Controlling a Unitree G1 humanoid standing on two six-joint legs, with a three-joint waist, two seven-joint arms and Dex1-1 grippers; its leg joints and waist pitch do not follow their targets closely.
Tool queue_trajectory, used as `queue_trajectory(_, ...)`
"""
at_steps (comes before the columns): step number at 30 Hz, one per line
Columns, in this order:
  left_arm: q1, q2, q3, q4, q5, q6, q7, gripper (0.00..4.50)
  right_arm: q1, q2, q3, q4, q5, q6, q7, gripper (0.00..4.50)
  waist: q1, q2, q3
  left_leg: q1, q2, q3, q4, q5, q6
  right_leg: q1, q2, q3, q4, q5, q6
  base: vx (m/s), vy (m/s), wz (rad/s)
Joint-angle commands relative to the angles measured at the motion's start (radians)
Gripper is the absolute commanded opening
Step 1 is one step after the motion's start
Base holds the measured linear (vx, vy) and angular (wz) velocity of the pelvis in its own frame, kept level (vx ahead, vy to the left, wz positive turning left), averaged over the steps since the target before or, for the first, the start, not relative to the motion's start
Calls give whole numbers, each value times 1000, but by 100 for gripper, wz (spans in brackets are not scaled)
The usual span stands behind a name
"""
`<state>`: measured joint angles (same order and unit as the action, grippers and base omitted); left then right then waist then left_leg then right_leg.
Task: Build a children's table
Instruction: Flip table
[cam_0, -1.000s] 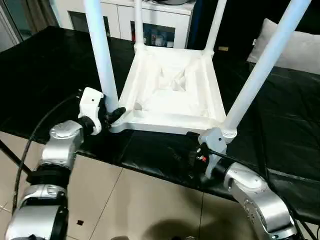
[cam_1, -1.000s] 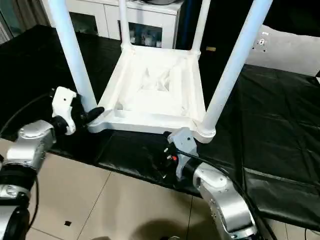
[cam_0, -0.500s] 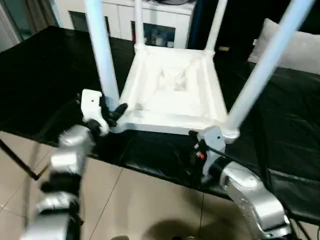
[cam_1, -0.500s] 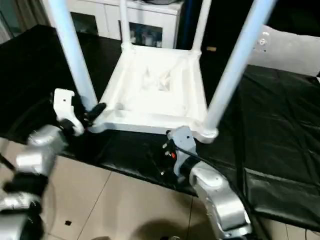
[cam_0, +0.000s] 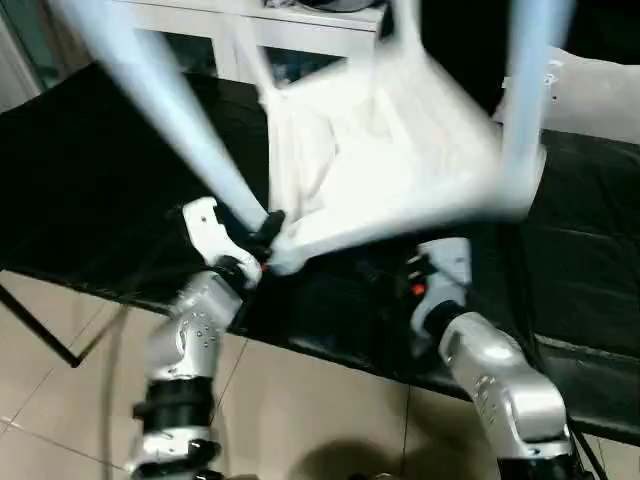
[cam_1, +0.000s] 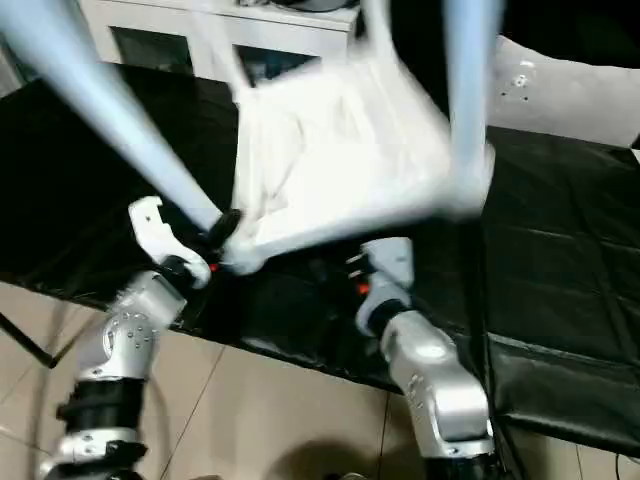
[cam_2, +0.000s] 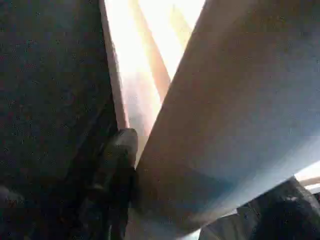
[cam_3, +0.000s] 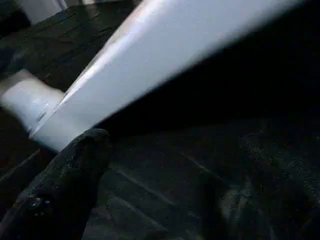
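The table (cam_0: 380, 150), legs up, tips on the black cloth (cam_0: 90, 170), its three-o'clock side lifted. The left gripper (cam_0: 262, 235) clamps the leg (cam_0: 170, 110) at eight o'clock, likely to flip it. The right gripper (cam_0: 440, 265), under the raised edge, gapes wide, empty.

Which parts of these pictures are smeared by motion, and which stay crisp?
Left eye view: the white table and its legs are streaked, while the black work surface stays fairly crisp. Left wrist view: a leg looms as a soft pale mass beside one dark finger. Right wrist view: a leg is smeared.
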<state>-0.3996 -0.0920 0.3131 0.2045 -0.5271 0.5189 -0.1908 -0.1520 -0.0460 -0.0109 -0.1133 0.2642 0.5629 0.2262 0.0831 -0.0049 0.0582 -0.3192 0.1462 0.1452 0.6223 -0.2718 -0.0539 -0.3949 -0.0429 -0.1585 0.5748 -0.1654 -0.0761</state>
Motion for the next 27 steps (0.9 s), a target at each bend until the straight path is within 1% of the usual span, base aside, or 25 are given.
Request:
queue_trajectory(1, 27, -10, 1, -17, -32, 65, 10, 254, -18, 7, -22, 1, 27, 10, -12, 450, 4, -12, -68, -27, 71, -28, -68, 57, 102, 66, -123, 77, -98, -380, 129, 0, 0, 0)
queue_trajectory(2, 34, -10, -11, -26, -29, 77, 0, 254, -31, 18, -38, 12, 41, -8, -17, 450, 5, -12, -70, -29, 73, -30, -68, 77, 109, 65, -121, 77, -92, -348, 130, 0, 0, 0)
queue_trajectory(3, 42, -12, -24, -38, -27, 91, -10, 254, -50, 37, -63, 28, 63, -32, -27, 450, 7, -12, -71, -31, 75, -30, -67, 90, 117, 63, -124, 79, -89, -328, 123, 0, 0, 0)
queue_trajectory(4, 44, -11, -29, -42, -31, 97, -11, 254, -60, 47, -75, 34, 77, -42, -27, 450, 8, -11, -71, -29, 75, -31, -67, 94, 118, 63, -123, 78, -88, -323, 120, 0, 0, 0)
queue_trajectory(6, 49, -7, -46, -55, -44, 118, -19, 254, -92, 74, -108, 59, 113, -61, -24, 450, 8, -10, -71, -30, 76, -30, -67, 102, 128, 62, -125, 79, -87, -313, 107, 0, 0, 0)
queue_trajectory(7, 51, -7, -49, -59, -50, 126, -20, 254, -105, 81, -117, 71, 123, -67, -21, 450, 9, -9, -71, -30, 77, -31, -67, 104, 128, 62, -125, 80, -84, -310, 104, 0, 0, 0)
queue_trajectory(8, 53, -7, -54, -66, -58, 138, -20, 254, -126, 89, -125, 93, 135, -70, -13, 450, 9, -6, -72, -28, 79, -30, -67, 109, 130, 61, -126, 80, -83, -302, 94, 0, 0, 0)
queue_trajectory(9, 55, -4, -64, -74, -63, 151, -25, 254, -155, 95, -129, 129, 134, -89, -5, 450, 8, -5, -72, -29, 81, -31, -68, 108, 129, 61, -128, 80, -83, -304, 81, 0, 0, 0)
queue_trajectory(11, 59, -5, -69, -87, -68, 171, -33, 254, -185, 106, -140, 169, 143, -99, -9, 450, 9, -2, -72, -29, 80, -30, -67, 107, 124, 63, -129, 81, -83, -307, 74, 0, 0, 0)
queue_trajectory(12, 63, -5, -74, -97, -72, 185, -42, 254, -214, 117, -155, 209, 152, -105, -18, 450, 7, -4, -73, -29, 83, -30, -67, 112, 123, 63, -129, 82, -80, -300, 65, 0, 0, 0)
queue_trajectory(13, 65, -4, -79, -103, -75, 195, -51, 254, -239, 123, -166, 247, 151, -114, -34, 450, 8, -3, -74, -28, 84, -31, -67, 117, 123, 62, -130, 83, -78, -292, 59, 0, 0, 0)
queue_trajectory(14, 67, -3, -84, -109, -78, 203, -58, 254, -264, 131, -180, 283, 155, -121, -47, 450, 6, -3, -74, -28, 85, -31, -67, 129, 123, 61, -131, 84, -75, -276, 46, 0, 0, 0)
queue_trajectory(15, 70, 0, -91, -115, -79, 210, -66, 254, -293, 143, -203, 323, 176, -127, -57, 450, 7, -1, -75, -25, 86, -31, -66, 128, 125, 60, -133, 85, -72, -268, 29, 0, 0, 0)
queue_trajectory(16, 71, 2, -94, -117, -79, 212, -69, 254, -303, 147, -212, 337, 184, -131, -60, 450, 6, -1, -74, -26, 86, -30, -66, 131, 125, 60, -133, 87, -72, -265, 25, 0, 0, 0)
queue_trajectory(17, 75, 7, -104, -125, -80, 219, -77, 254, -338, 162, -242, 384, 212, -144, -69, 450, 9, 0, -75, -26, 85, -29, -66, 137, 128, 61, -134, 88, -68, -253, 16, 0, 0, 0)
queue_trajectory(18, 80, 12, -116, -135, -81, 231, -90, 254, -392, 177, -281, 446, 259, -169, -56, 450, 10, 0, -77, -25, 89, -29, -66, 136, 133, 60, -136, 88, -66, -245, 1, 0, 0, 0)
queue_trajectory(19, 82, 12, -118, -138, -80, 234, -90, 254, -418, 183, -298, 471, 281, -190, -47, 450, 7, -1, -76, -27, 90, -30, -67, 137, 132, 61, -136, 88, -64, -241, -2, 0, 0, 0)
queue_trajectory(20, 84, 12, -119, -141, -78, 235, -89, 254, -435, 188, -311, 488, 295, -206, -40, 450, 9, 0, -77, -27, 91, -30, -65, 155, 136, 61, -136, 88, -61, -218, -12, 0, 0, 0)
queue_trajectory(21, 84, 12, -120, -142, -77, 236, -88, 248, -447, 193, -322, 496, 312, -215, -33, 433, 7, -1, -77, -25, 93, -30, -65, 162, 142, 60, -137, 89, -58, -203, -24, 0, 0, 0)
queue_trajectory(23, 86, 14, -122, -144, -69, 237, -87, 245, -468, 200, -340, 512, 335, -227, -12, 416, 6, -3, -77, -27, 93, -29, -64, 163, 150, 63, -138, 90, -54, -193, -32, 0, 0, 0)
queue_trajectory(24, 88, 16, -124, -145, -63, 236, -87, 245, -474, 201, -341, 516, 342, -226, 1, 416, 5, -5, -78, -27, 91, -27, -63, 169, 156, 64, -138, 90, -54, -188, -34, 0, 0, 0)
queue_trajectory(25, 89, 18, -124, -144, -57, 235, -87, 245, -479, 203, -343, 520, 345, -227, 14, 400, 5, -8, -78, -29, 89, -27, -62, 174, 160, 64, -137, 90, -54, -185, -34, 0, 0, 0)
queue_trajectory(26, 90, 18, -122, -142, -53, 234, -85, 245, -481, 206, -345, 522, 348, -225, 18, 400, 6, -6, -78, -30, 87, -26, -62, 174, 163, 66, -138, 91, -54, -187, -34, 0, 0, 0)
queue_trajectory(27, 91, 19, -120, -142, -50, 232, -83, 245, -487, 209, -352, 533, 353, -223, 21, 386, 6, -8, -78, -31, 86, -24, -61, 175, 166, 65, -136, 90, -57, -202, -30, 0, 0, 0)
